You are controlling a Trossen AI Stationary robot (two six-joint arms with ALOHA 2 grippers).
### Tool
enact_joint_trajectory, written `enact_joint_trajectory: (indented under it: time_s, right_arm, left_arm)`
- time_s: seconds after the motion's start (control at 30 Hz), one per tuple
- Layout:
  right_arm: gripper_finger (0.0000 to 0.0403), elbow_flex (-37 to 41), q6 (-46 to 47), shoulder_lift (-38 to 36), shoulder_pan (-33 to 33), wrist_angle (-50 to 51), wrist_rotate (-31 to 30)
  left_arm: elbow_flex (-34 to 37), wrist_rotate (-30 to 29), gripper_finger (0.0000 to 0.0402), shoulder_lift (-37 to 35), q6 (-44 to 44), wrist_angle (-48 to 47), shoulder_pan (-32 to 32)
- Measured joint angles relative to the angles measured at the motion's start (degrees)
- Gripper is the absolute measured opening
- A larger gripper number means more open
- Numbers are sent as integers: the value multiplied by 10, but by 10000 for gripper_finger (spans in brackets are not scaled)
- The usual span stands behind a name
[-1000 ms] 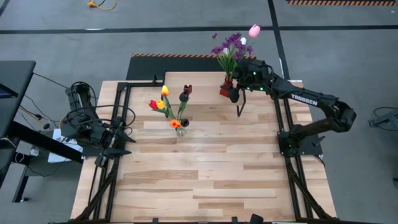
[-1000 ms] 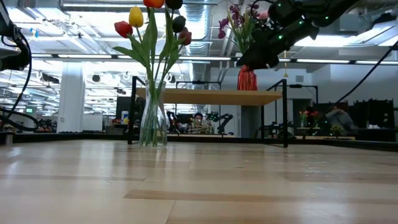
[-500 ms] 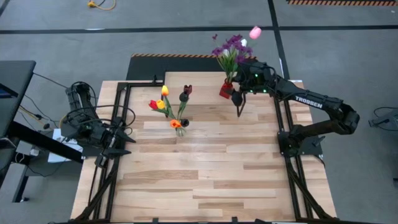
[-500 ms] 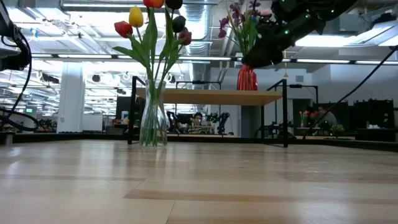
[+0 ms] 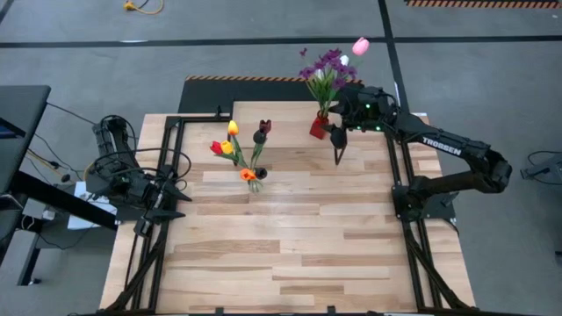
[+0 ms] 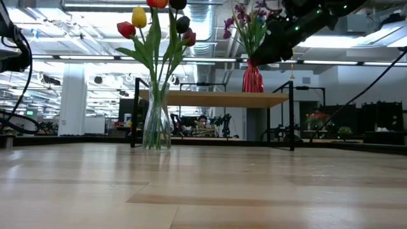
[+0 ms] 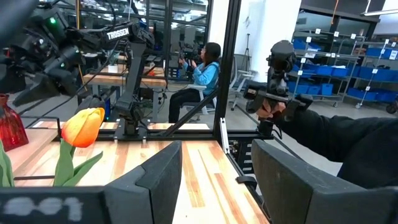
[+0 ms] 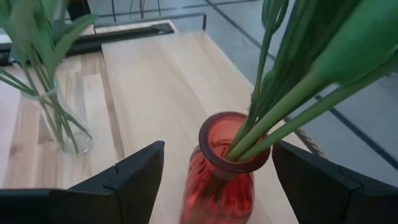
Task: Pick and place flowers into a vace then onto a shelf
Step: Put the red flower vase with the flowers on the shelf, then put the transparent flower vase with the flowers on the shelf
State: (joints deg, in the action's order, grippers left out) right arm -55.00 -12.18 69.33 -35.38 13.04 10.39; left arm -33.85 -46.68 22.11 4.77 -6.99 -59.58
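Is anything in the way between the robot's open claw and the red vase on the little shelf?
Nothing visible is. The right tool is open, its fingers either side of the red vase standing on the shelf, with only air between them.

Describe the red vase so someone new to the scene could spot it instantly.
Start at the small light-wood shelf on thin black legs at the far edge of the slatted wooden table. On its right end stands the ribbed red glass vase, just left of the open right gripper. Unlike the clear glass vase of tulips on the table, it is red and holds purple blossoms.
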Motion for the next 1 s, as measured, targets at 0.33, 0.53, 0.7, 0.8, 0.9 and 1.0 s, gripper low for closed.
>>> enact_joint_trajectory:
  time_s: [0.33, 0.53, 0.7, 0.8, 0.9, 1.0]
  right_arm:
    - [292, 0, 6, -72, 1, 58, 0]
    - [292, 0, 28, -125, 13, 142, 0]
    - [292, 0, 33, -175, 58, 220, 24]
    - [292, 0, 53, -202, 99, 246, 29]
    - [292, 0, 82, -230, 139, 266, 27]
    - [292, 0, 98, -253, 180, 284, 24]
  left_arm:
    - [0, 0, 184, 0, 0, 0, 0]
    - [0, 6, 184, 0, -19, 0, 0]
    - [0, 28, 184, 0, -60, -16, 0]
    - [0, 16, 184, 3, -46, -34, 0]
    - [0, 1, 184, 16, -5, -41, 0]
    - [4, -5, 184, 46, 31, -35, 0]
